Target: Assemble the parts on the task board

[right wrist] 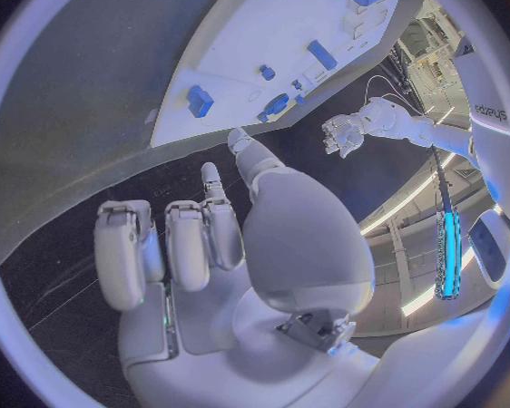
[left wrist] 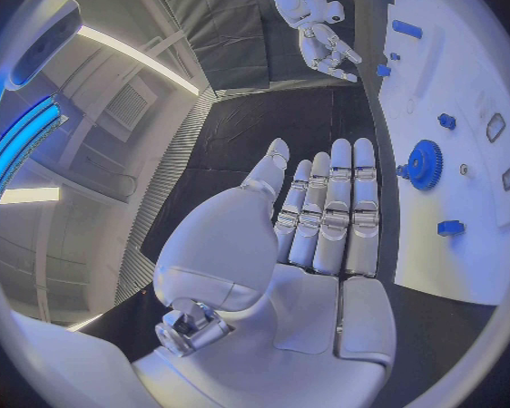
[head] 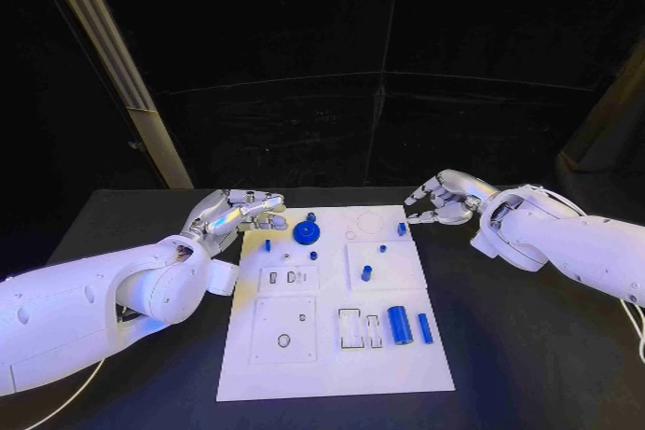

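Task board [head: 336,355], a white rectangular plate, lies flat in the middle of the black table [head: 538,355], its long axis running from the robot's side toward the far edge. Shallow outlined recesses and small blue parts dot its surface. Near the board's far end sits a round blue gear [head: 307,231], a little left of the board's middle line. A small blue peg [head: 402,228] stands close to the board's far right corner, and another short blue piece [head: 365,273] stands near the board's centre. Toward the board's near right part, a thick blue cylinder [head: 399,324] and a thinner blue rod [head: 425,327] lie side by side, both parallel to the board's long axis.

Left hand [head: 249,211] hovers at the board's far left corner, beside the gear; its fingers [left wrist: 335,208] lie straight and together, holding nothing. Right hand [head: 441,199] hangs just off the board's far right corner, fingers partly curled yet apart, empty.
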`<state>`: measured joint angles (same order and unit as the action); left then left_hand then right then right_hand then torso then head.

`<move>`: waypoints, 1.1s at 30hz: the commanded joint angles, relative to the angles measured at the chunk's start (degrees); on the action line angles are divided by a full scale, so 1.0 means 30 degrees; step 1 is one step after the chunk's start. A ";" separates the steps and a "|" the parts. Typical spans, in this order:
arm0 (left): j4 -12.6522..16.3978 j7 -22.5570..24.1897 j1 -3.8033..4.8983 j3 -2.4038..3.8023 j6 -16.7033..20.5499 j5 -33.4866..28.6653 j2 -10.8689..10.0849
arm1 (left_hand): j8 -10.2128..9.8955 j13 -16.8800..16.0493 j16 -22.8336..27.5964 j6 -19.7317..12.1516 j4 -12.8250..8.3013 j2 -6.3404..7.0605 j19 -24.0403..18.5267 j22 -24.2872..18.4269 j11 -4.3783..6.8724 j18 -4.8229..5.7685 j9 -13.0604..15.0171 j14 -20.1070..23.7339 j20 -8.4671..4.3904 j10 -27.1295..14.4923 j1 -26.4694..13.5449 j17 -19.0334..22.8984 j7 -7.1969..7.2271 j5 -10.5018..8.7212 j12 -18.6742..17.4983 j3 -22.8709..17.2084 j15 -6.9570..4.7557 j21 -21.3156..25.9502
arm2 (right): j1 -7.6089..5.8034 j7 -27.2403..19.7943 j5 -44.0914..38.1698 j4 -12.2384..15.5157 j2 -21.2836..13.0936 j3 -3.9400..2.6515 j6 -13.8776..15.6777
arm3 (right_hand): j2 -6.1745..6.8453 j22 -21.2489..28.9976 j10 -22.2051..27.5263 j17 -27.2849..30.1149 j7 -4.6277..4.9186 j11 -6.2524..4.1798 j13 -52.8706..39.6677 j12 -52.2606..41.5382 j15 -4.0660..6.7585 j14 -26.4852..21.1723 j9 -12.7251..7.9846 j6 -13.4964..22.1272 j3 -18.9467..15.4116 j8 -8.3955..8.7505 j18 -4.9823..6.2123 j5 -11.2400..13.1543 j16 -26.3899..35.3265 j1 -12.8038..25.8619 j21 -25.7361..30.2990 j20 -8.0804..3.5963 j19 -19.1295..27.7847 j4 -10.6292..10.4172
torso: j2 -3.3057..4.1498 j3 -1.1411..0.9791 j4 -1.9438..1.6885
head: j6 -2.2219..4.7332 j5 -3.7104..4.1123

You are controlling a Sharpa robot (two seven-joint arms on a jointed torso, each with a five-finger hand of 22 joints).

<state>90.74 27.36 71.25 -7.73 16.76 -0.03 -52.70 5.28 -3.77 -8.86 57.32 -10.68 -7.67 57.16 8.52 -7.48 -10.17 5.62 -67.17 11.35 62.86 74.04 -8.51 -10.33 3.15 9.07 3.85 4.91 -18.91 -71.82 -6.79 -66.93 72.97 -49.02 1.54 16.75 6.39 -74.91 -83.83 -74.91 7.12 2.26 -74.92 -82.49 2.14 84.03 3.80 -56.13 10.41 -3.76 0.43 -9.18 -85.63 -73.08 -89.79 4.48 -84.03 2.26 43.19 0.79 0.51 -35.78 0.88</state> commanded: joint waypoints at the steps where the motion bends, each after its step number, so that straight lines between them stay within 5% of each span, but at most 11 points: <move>1: -0.0047 0.0259 0.0027 0.0015 -0.0279 0.0082 0.0062 | -0.0075 0.0004 0.0089 0.0100 -0.0080 -0.0161 -0.0087 -0.0020 -0.0011 -0.0084 -0.0006 -0.0116 -0.0027 0.0075 0.0034 -0.0016 0.0018 0.0051 -0.0115 -0.0009 0.0074 0.0013 | 0.0040 -0.0511 0.0511 -0.0277 0.0079 -0.0002 -0.0357 | 0.0104 -0.4753 -0.0572 -0.2099 0.0035 0.0056 -0.2701 0.0114 -0.0025 0.1299 -0.0040 0.0345 -0.0073 0.0106 -0.0074 0.0089 0.0088 0.0041 0.0061 -0.0050 -0.1812 0.0158 | 0.0008 0.0024 -0.0025 | -0.0044 0.0038; 11: -0.0161 0.0268 0.0021 0.0015 -0.0311 0.0082 0.0152 | -0.0075 0.0004 0.0089 0.0100 -0.0080 -0.0161 -0.0087 -0.0020 -0.0011 -0.0084 -0.0006 -0.0116 -0.0027 0.0075 0.0034 -0.0016 0.0018 0.0051 -0.0115 -0.0009 0.0074 0.0013 | 0.0657 -0.0330 0.0451 -0.0902 0.0571 0.0000 -0.0515 | 0.0122 -0.4707 -0.0544 -0.2079 0.0056 0.0075 -0.2663 0.0161 -0.0048 0.1293 -0.0048 0.0530 -0.0143 0.0109 -0.0063 0.0108 0.0106 0.0076 0.0083 -0.0030 -0.1783 0.0233 | -0.0006 0.0017 -0.0041 | -0.0096 0.0040; 33: -0.0356 0.0245 0.0008 0.0013 -0.0368 0.0082 0.0257 | -0.0093 0.0009 0.0116 0.0109 -0.0120 -0.0168 -0.0089 -0.0023 -0.0010 -0.0084 -0.0007 -0.0117 -0.0030 0.0079 0.0038 -0.0028 0.0024 0.0051 -0.0141 -0.0010 0.0073 0.0006 | 0.1154 -0.0097 -0.0292 -0.2026 0.1678 -0.0004 -0.0845 | -0.0419 -0.4839 -0.0652 -0.2247 0.0033 0.0064 -0.2825 -0.0019 -0.0072 0.1337 0.0051 0.0236 -0.0066 -0.0076 -0.0095 -0.0105 0.0031 0.0141 0.0021 0.0016 -0.1867 0.0411 | -0.0016 0.0047 -0.0048 | -0.0280 0.0137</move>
<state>89.65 27.41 71.21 -7.73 16.45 -0.02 -52.00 5.29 -3.77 -8.86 57.32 -10.67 -7.67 57.16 8.53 -7.48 -10.17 5.62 -67.17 11.35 62.86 74.04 -8.54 -10.33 3.15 8.85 3.85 4.91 -18.91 -68.39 -7.16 -66.48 66.93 -44.07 1.53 15.29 5.61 -74.91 -83.83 -74.90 7.26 2.25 -74.91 -82.27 2.14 84.03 3.89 -55.09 10.21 -3.76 0.43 -9.18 -85.64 -72.62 -89.79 4.48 -84.03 3.18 43.16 0.93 0.35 -36.55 1.27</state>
